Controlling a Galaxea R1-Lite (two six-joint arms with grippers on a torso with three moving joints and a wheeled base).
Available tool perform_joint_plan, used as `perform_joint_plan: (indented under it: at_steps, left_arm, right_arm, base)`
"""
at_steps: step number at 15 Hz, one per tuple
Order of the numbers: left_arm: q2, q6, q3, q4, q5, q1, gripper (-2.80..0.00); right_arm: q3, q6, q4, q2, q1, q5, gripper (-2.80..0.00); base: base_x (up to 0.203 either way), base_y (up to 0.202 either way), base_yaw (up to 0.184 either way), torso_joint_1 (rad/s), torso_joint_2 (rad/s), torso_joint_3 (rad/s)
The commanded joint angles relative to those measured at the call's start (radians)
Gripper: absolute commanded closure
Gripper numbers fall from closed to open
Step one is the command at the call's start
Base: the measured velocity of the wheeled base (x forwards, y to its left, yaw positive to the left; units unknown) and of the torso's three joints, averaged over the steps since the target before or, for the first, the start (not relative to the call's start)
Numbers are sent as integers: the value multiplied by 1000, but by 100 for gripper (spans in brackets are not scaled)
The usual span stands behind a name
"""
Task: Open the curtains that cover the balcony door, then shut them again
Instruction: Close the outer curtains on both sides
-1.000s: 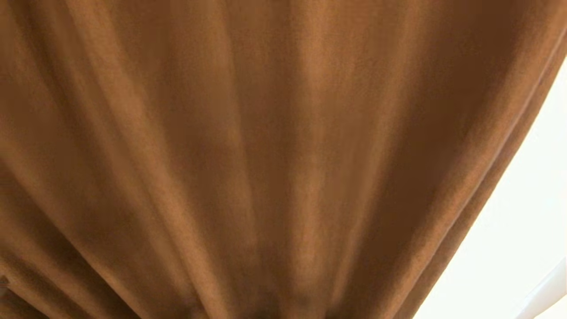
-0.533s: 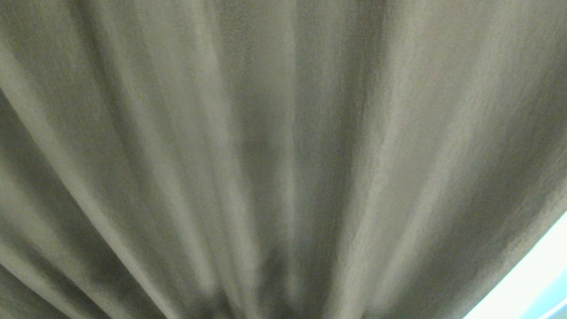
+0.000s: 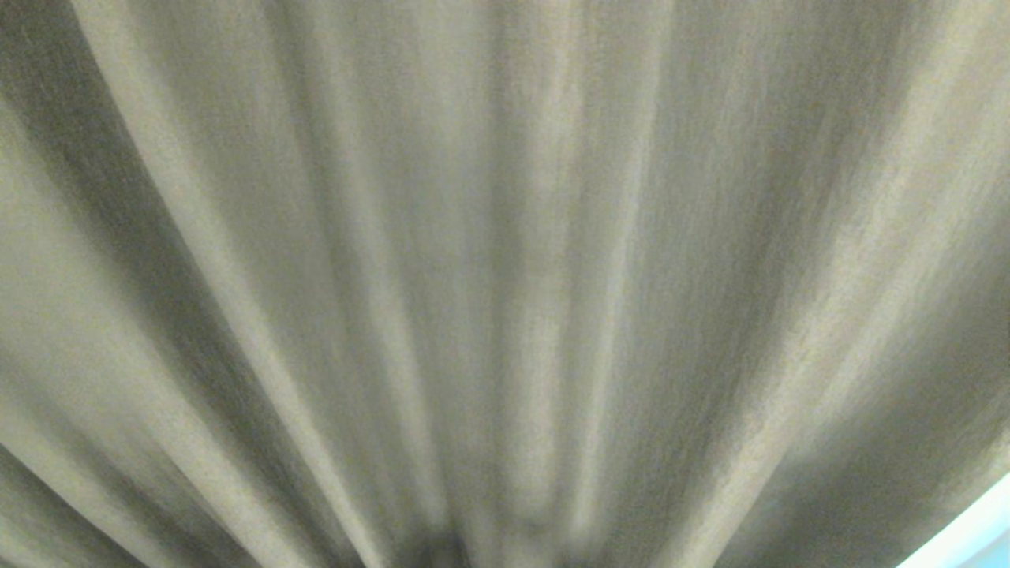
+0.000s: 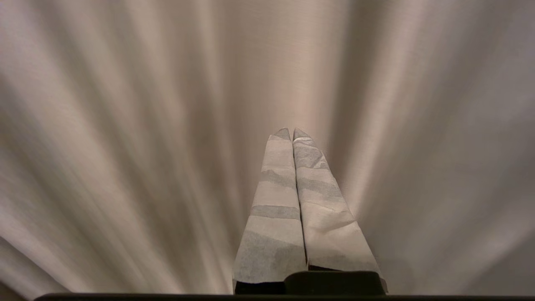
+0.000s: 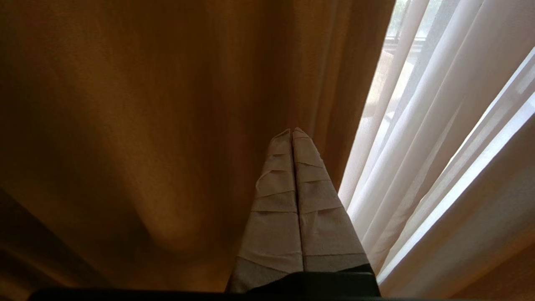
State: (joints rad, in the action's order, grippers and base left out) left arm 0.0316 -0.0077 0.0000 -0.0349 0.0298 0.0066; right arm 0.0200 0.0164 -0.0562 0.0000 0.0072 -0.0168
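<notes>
Up close, the left gripper points its tape-wrapped fingers, pressed together and empty, at the thick beige-grey pleated drape. Likewise clenched empty, the right gripper faces the drape's edge beside thin white sheer panels.

The drapes were plain beige-grey, with shadowed pleats. The sheers were white. Pale tape wrapped the fingers.

The head view is filled by the pleated opaque drape, with one bright gap left at the lower right corner. In the right wrist view, passage is blocked by sheer panels at right.
</notes>
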Motion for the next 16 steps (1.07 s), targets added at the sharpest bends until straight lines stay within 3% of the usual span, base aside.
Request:
perform_joint_plan:
  at_steps: [1,16]
  left_arm:
    - [-30,-2,0,0,1,0,0]
    - [-30,-2,0,0,1,0,0]
  right_arm:
    - [0,0,-1,0,0,0,0]
    - [0,0,-1,0,0,0,0]
  base:
    - [0,0,0,0,0,0]
    - [0,0,0,0,0,0]
